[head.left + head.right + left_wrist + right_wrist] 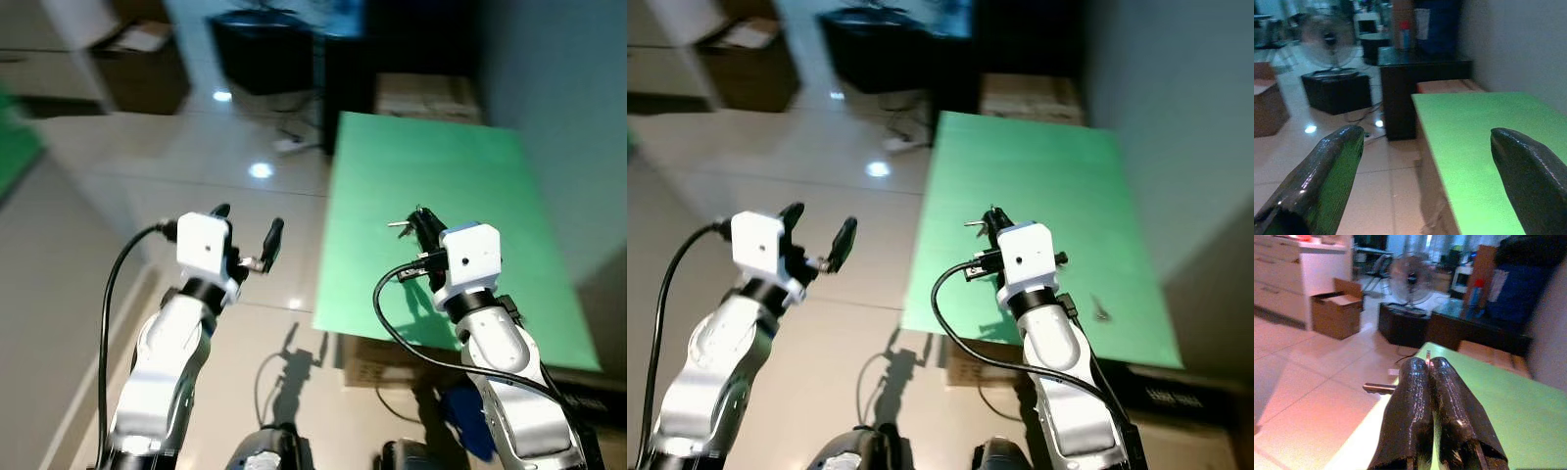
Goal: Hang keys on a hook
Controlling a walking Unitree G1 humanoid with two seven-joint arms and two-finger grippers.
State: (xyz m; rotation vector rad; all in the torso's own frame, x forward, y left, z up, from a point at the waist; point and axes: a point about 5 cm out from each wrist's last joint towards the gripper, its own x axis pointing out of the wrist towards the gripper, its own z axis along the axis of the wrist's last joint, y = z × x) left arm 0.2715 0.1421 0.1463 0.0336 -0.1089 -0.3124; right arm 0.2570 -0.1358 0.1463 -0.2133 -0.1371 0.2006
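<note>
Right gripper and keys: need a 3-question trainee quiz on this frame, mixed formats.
1. True or false: the right gripper is shut on the keys.
2. Multiple choice: the left gripper is (A) open over the floor, holding nothing, (B) shut on a cup, (C) resting on the green table.
3. Fill in: the right gripper is held above the ____ table.

Key:
1. True; its fingers are pressed together, with metal key parts sticking out at the tips.
2. A
3. green

Dim, bluish, motion-blurred frames; lamp glare on glossy floor [260, 170].
</note>
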